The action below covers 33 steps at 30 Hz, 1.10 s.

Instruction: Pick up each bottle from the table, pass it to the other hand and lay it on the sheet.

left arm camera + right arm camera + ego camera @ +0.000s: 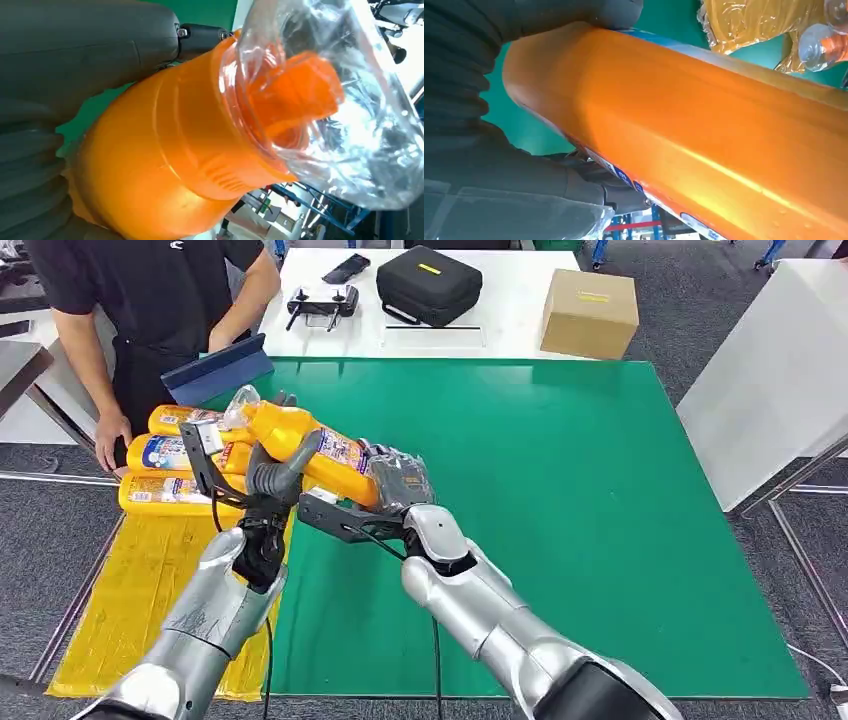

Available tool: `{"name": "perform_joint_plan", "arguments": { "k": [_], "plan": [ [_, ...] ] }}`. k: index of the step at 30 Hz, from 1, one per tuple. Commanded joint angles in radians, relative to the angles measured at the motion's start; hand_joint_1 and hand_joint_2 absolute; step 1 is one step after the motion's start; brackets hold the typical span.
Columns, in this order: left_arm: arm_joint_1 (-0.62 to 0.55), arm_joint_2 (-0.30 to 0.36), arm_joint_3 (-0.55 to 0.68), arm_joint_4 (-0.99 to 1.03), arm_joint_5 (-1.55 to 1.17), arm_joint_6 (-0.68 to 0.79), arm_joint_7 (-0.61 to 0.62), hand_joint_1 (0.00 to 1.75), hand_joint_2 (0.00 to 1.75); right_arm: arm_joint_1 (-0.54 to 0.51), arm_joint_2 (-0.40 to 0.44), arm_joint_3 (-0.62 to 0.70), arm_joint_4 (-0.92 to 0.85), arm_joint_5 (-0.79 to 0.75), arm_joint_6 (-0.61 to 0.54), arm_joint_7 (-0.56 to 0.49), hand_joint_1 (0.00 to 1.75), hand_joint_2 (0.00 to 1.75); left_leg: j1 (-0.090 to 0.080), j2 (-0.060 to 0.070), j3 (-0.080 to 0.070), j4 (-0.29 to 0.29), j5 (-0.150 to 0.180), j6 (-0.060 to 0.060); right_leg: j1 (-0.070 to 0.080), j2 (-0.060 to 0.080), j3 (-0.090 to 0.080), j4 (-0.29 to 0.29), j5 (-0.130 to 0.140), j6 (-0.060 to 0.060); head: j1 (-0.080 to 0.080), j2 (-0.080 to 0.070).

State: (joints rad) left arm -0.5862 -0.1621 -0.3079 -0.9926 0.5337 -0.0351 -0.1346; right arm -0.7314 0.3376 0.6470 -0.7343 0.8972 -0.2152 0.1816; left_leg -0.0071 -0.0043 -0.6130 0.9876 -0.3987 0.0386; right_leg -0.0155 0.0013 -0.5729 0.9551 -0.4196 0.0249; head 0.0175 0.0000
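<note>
A: Any text you can read?

B: Nothing legible. The held orange bottle [300,445] has a blue and white label, print too small to make out. In the right wrist view there's a blue strip with white marks on its edge, unreadable.

A: The bottles on the yellow sheet [140,580]?

B: Three lying bottles [180,455] with blue and white labels, all blurred.

A: Box, case?

B: The cardboard box [588,312] carries a yellow sticker and the black case [429,284] a yellow tag, with no letters I can tell. A white mark sits on the person's black shirt [150,280], shape only.
</note>
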Motion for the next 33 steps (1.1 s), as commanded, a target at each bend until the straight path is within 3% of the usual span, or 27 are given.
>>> {"name": "perform_joint_plan", "arguments": {
  "k": [1, 2, 3, 4, 33],
  "plan": [
    [-0.096, 0.017, -0.036, 0.102, -0.003, -0.011, 0.006, 0.14, 1.75, -0.004, -0.009, 0.098, -0.006, 0.007, 0.018, -0.019, 1.75, 1.75, 0.0, -0.001, 0.002, 0.0, -0.001, -0.002, 0.0, -0.001, 0.002, 0.0, -0.001, -0.001, 0.0, 0.0],
    [-0.096, 0.017, -0.036, 0.102, -0.003, -0.011, 0.006, 0.14, 1.75, -0.004, -0.009, 0.098, -0.006, 0.007, 0.018, -0.019, 1.75, 1.75, 0.001, -0.001, 0.004, 0.001, -0.002, -0.003, 0.0, -0.002, 0.005, 0.001, -0.002, -0.002, 0.0, 0.0],
    [-0.095, 0.019, -0.037, 0.1, -0.003, -0.013, 0.005, 1.52, 1.75, -0.004, -0.01, 0.099, -0.007, 0.007, 0.018, -0.02, 1.75, 1.75, 0.001, -0.001, 0.003, 0.001, -0.001, -0.003, 0.001, -0.001, 0.003, 0.0, -0.002, -0.002, 0.0, 0.0],
    [-0.093, 0.018, -0.035, 0.098, 0.0, -0.016, 0.002, 1.75, 1.75, -0.003, -0.01, 0.1, -0.008, 0.007, 0.018, -0.021, 1.75, 1.75, 0.001, -0.001, 0.002, 0.0, -0.001, -0.002, 0.001, -0.001, 0.003, 0.0, -0.001, -0.002, 0.0, 0.0],
    [-0.085, 0.01, -0.022, 0.084, 0.016, -0.018, 0.001, 1.75, 1.75, -0.013, -0.024, 0.091, -0.032, -0.006, 0.034, 0.003, 1.75, 1.75, 0.0, -0.001, 0.003, 0.001, -0.002, -0.003, 0.0, -0.001, 0.004, 0.001, -0.002, -0.002, 0.0, 0.0]
  ]
}}
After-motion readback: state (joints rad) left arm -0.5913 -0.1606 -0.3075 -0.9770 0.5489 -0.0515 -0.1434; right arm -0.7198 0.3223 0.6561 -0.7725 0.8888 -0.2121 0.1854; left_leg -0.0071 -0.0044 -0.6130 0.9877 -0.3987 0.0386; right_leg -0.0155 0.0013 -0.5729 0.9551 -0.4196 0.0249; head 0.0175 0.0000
